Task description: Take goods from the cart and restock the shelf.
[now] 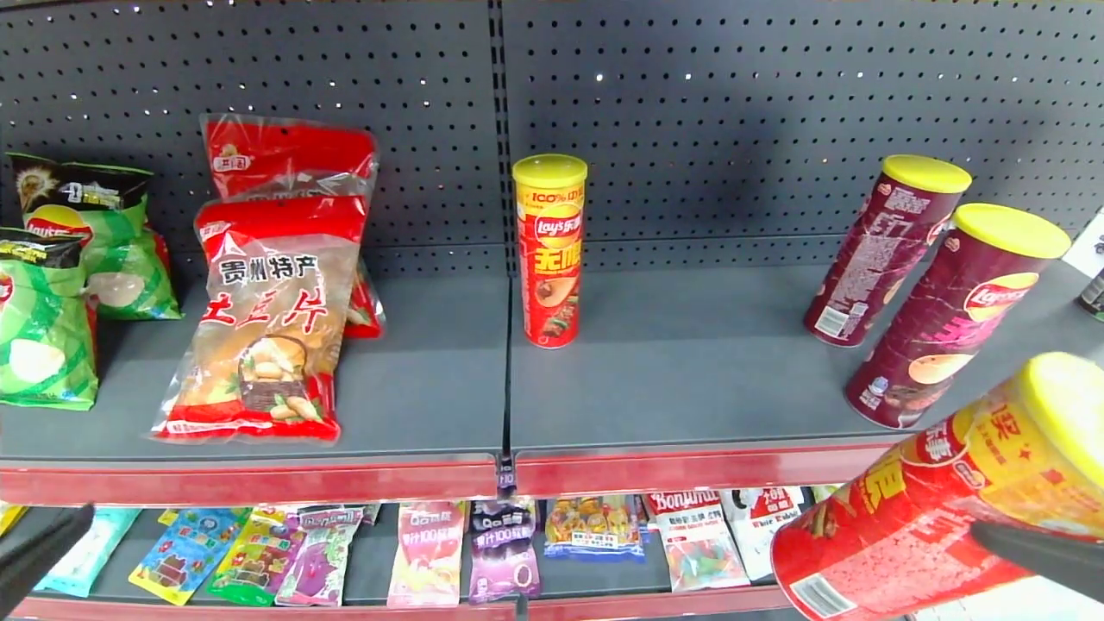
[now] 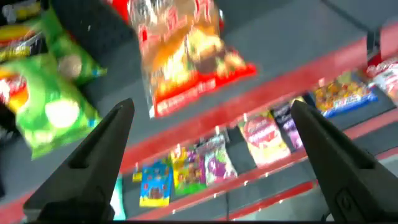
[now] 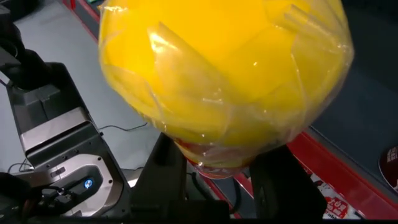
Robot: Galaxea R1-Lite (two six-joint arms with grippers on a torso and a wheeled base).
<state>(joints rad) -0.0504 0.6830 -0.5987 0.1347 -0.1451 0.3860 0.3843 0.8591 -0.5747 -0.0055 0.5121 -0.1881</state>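
Observation:
A red chip can (image 1: 940, 487) with a yellow lid (image 3: 224, 68) hangs tilted in front of the shelf's right end, below the shelf edge, my right gripper (image 3: 227, 171) shut on it. One red can of the same kind (image 1: 549, 250) stands upright mid-shelf. Two maroon cans (image 1: 881, 248) (image 1: 953, 315) stand at the right. My left gripper (image 2: 208, 155) is open and holds nothing, low at the left before the shelf's red front edge (image 2: 249, 106); one dark finger (image 1: 39, 543) pokes into the head view.
Green chip bags (image 1: 52, 285) and red-topped snack bags (image 1: 267, 319) fill the shelf's left half. Bare grey shelf (image 1: 690, 362) lies between the upright red can and the maroon cans. Candy packets (image 1: 431, 552) line the lower shelf.

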